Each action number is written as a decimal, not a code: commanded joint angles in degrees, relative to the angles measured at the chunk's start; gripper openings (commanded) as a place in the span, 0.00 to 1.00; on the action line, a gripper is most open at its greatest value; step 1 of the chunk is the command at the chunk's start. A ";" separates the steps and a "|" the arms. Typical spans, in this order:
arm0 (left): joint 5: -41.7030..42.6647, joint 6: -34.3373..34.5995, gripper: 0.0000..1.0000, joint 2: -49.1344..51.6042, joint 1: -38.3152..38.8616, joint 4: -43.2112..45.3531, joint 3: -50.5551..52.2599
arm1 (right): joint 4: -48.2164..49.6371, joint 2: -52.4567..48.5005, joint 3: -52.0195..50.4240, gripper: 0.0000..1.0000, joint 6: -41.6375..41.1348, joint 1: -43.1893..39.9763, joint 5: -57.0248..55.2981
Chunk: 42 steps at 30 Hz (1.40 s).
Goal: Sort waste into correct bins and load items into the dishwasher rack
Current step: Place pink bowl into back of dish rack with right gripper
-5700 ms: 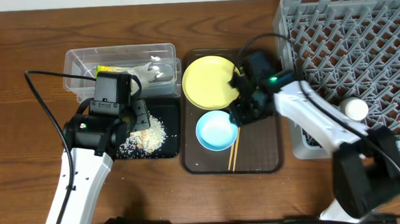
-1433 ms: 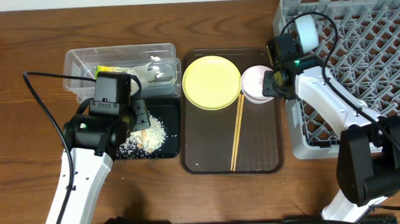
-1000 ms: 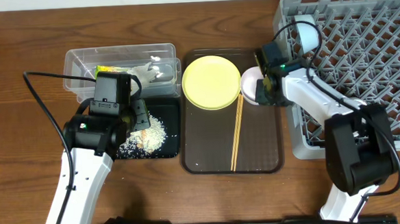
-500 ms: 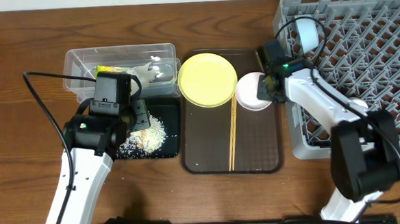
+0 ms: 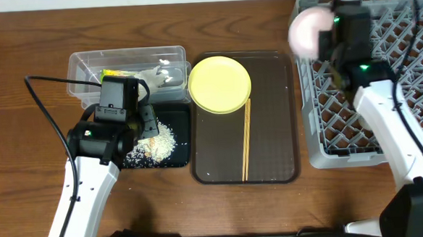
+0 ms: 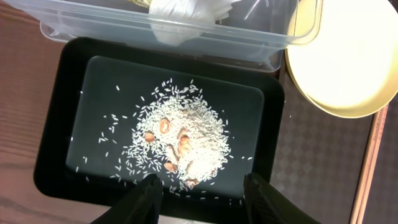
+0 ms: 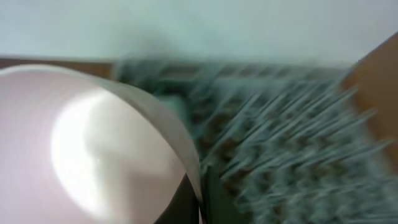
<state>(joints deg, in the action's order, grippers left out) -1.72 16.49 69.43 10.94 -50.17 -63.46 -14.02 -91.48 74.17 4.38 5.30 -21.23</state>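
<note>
the right claw point(image 5: 325, 36) had lifted the pink bowl point(image 5: 305, 32) off the brown tray point(image 5: 274, 144), gripping it, blurry, probably bound for the grey rack point(image 5: 411, 57). the left claw point(image 6: 202, 186) hung spread, holding nothing.

The table point(image 5: 20, 56) is brown wood grain. The clear tub point(image 5: 78, 64) is glossy transparent plastic. The black tray point(image 6: 99, 87) is smooth and shiny. The yellow plate point(image 5: 219, 84) and pink bowl point(image 7: 93, 155) are smooth with a soft sheen. The serving tray point(image 5: 270, 130) is matt and finely embossed. The grey rack point(image 5: 418, 49) is matt plastic. The chopsticks point(image 5: 245, 142) are pale wood.
</note>
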 commanded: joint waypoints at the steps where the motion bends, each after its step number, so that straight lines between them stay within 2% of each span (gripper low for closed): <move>1: -0.68 0.11 0.47 -0.13 -0.26 -0.15 -0.42 | 4.68 -0.04 0.46 0.01 14.84 -2.78 -5.97; 4: -0.68 0.11 0.47 -0.13 -0.26 -0.13 -0.42 | 10.67 -0.24 0.44 0.01 20.98 -5.27 -6.01; 8: -0.66 0.11 0.47 -0.13 -0.26 -0.13 -0.42 | 18.49 -1.64 0.46 0.01 24.74 -8.35 -6.88; 14: -0.66 0.11 0.47 -0.13 -0.26 -0.13 -0.42 | 32.17 -7.39 0.46 0.01 25.49 -10.62 -19.89; 21: -0.66 0.13 0.47 -0.13 -0.26 -0.17 -0.42 | 40.41 -16.72 0.46 0.01 28.09 -11.69 -23.37; 28: -0.63 0.13 0.47 -0.13 -0.26 -0.17 -0.42 | 41.05 -23.50 0.46 0.01 28.06 -12.04 -27.36; 34: -0.66 0.13 0.47 -0.13 -0.26 -0.15 -0.42 | 39.26 -25.35 0.42 0.01 27.82 -10.73 -27.36; 38: -0.66 0.13 0.47 -0.13 -0.26 -0.15 -0.42 | 33.83 -25.44 0.42 0.01 27.17 -9.35 -25.55; 42: -0.66 0.13 0.47 -0.13 -0.26 -0.15 -0.42 | 26.21 -25.44 0.39 0.01 21.49 -8.22 -25.49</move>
<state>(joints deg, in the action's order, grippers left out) -1.72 16.49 69.43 10.92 -50.15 -63.46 16.27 -115.98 75.35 29.63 -3.84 -48.01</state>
